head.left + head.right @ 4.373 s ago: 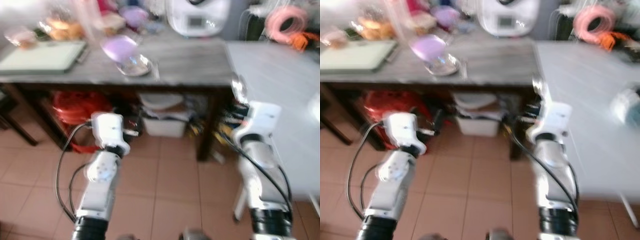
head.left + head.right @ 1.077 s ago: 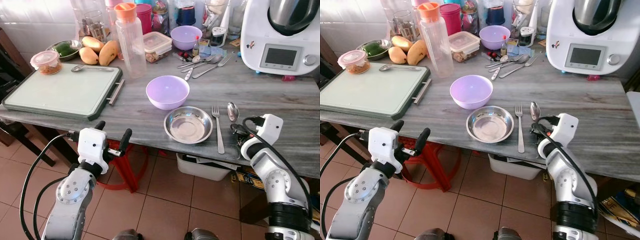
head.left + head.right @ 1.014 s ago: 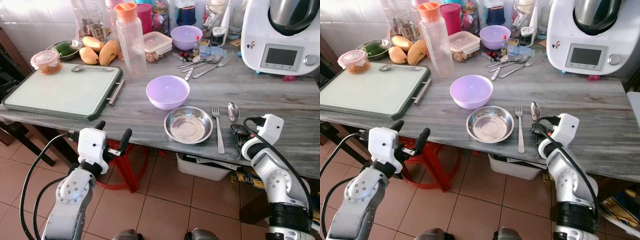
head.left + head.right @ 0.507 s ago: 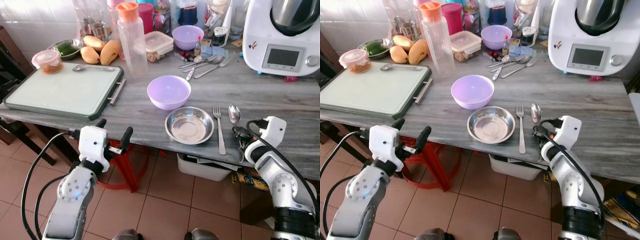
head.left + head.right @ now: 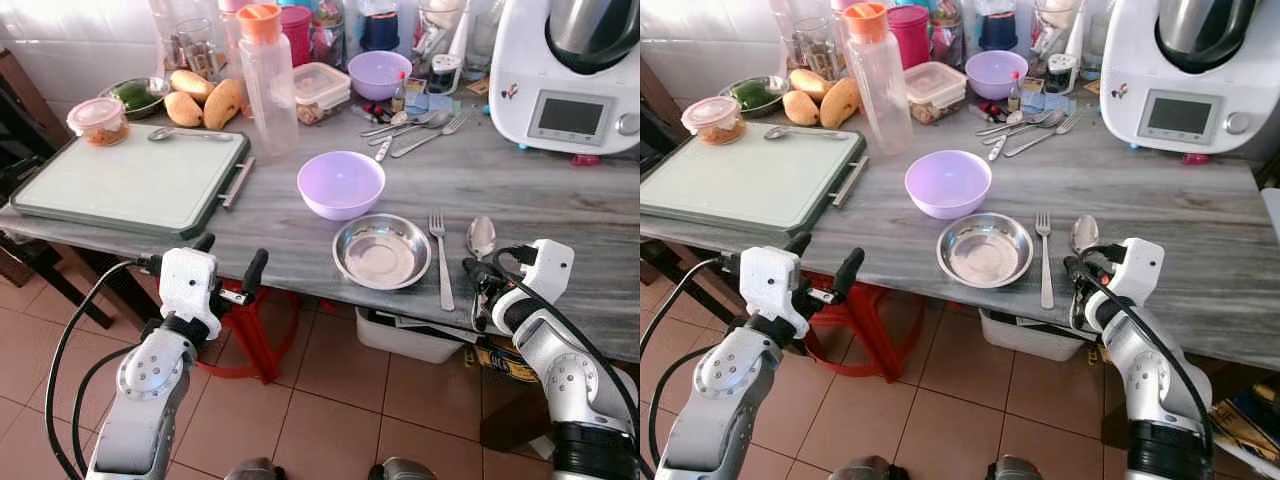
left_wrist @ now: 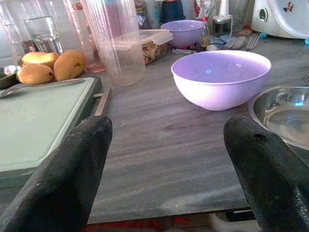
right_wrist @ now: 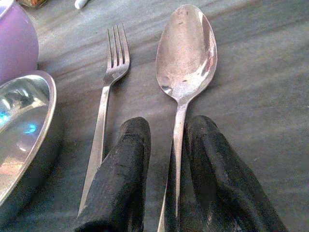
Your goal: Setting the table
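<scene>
Looking from the head views: spoon [image 5: 481,236] lies near the desk [image 5: 290,205] front edge, bowl end pointing to the back edge, handle running toward the front edge. Fork [image 5: 441,257] parallel just beside it, between spoon and steel plate [image 5: 381,251]. Purple bowl [image 5: 341,183] sits just behind the plate. Right gripper [image 5: 477,283] is at the front edge, right on the spoon's handle end. It's clearly the nearer arm. Left gripper [image 5: 229,259] hangs off the front edge, well apart from the cutlery.

Right wrist view: spoon handle [image 7: 176,145] runs straight down the gap between the two fingers [image 7: 120,179], axis in line with them. Jaws nearly closed round it; real pinch or just straddling, can't tell. Fork sits just outside one finger, untouched.

Left wrist view: jaws spread wide, nothing between them, facing bowl and plate across bare desk.
</scene>
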{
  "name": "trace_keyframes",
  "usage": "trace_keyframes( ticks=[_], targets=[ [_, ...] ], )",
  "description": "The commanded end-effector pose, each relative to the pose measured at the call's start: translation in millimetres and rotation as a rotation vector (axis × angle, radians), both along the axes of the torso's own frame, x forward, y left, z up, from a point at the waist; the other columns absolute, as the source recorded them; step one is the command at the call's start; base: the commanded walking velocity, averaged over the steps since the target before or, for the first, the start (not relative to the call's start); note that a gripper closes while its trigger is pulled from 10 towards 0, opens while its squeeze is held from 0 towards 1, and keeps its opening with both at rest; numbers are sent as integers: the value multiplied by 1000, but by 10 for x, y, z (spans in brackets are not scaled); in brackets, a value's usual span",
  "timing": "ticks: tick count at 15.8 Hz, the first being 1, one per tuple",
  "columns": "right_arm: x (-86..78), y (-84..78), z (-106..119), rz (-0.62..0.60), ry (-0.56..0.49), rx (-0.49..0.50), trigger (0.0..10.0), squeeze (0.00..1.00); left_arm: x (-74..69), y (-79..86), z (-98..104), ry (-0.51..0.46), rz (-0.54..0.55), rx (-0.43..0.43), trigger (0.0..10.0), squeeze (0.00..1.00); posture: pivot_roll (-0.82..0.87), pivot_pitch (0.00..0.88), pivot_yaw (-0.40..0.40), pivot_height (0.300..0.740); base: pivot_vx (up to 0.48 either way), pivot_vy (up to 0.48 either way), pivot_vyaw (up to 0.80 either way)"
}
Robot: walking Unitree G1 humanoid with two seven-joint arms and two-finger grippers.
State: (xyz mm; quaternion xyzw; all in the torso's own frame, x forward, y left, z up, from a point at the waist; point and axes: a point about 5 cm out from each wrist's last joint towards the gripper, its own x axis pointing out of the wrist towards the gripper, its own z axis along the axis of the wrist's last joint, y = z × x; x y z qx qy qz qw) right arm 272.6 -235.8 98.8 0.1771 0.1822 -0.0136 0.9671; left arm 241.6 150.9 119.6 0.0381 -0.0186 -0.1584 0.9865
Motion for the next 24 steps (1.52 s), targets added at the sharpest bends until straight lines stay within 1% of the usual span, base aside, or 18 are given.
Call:
trace_keyframes(
  ticks=[1,2,4,5,6,7,8,9,12,13,14,15,16,19,21,22,23,24],
  targets=[
    [-50,-59,-79,-40,55,-40,10000,1000,15,8,-19,13,11,7,10000,0,22,22,77,740,0,0,0],
    [-49,-67,-72,-45,52,-53,10000,1000,15,7,-19,13,11,6,10000,0,22,22,77,740,0,0,0],
    [-44,-105,-36,-75,35,-83,10000,922,21,0,-19,11,12,4,10000,0,19,19,74,740,0,0,0],
    [-47,-123,-17,-88,23,-107,10000,816,23,-6,-21,11,13,1,10000,0,16,16,73,740,0,0,0],
    [-48,-129,-14,-98,22,-111,10000,773,27,-10,-22,10,13,0,10000,0,15,16,72,740,0,0,0],
    [-47,-137,-12,-105,22,-122,10000,588,32,-14,-23,10,13,-2,10000,0,14,15,72,740,0,0,0],
    [-42,-147,-13,-112,23,-131,10000,0,37,-19,-24,9,13,-3,10000,0,13,16,73,740,0,0,0],
    [-32,-154,-10,-115,21,-131,10000,0,39,-22,-23,9,13,-4,10000,0,13,16,73,740,0,0,0],
    [15,-151,-20,-83,47,-178,10000,0,40,-28,-22,8,10,-4,10000,0,15,18,75,740,0,0,0],
    [32,-139,-31,-60,62,-219,10000,0,39,-30,-21,8,9,-4,10000,0,17,21,75,740,0,0,0],
    [41,-134,-43,-54,80,-239,10000,0,32,-27,-22,8,9,-3,10000,0,17,24,76,740,0,0,0],
    [50,-138,-66,-38,109,-285,10000,0,27,-26,-24,10,9,-3,10000,0,19,27,76,740,0,0,0],
    [59,-143,-76,-30,123,-306,10000,0,22,-26,-25,12,9,-2,10000,0,20,29,74,740,0,0,0],
    [59,-142,-109,-11,152,-320,10000,0,13,-28,-25,15,8,-2,10000,0,21,35,72,740,0,0,0],
    [35,-142,-161,5,184,-323,7333,0,3,-32,-20,16,8,-3,10000,0,22,41,71,740,0,0,0],
    [30,-143,-171,8,191,-320,3647,0,1,-33,-22,17,8,-3,10000,0,22,41,71,740,0,0,0],
    [22,-148,-185,13,199,-323,2510,0,-4,-33,-24,19,9,-3,10000,0,22,43,71,740,0,0,0],
    [13,-154,-196,16,207,-318,0,0,-9,-36,-27,20,9,-4,10000,0,20,44,69,740,0,0,0]
  ],
)
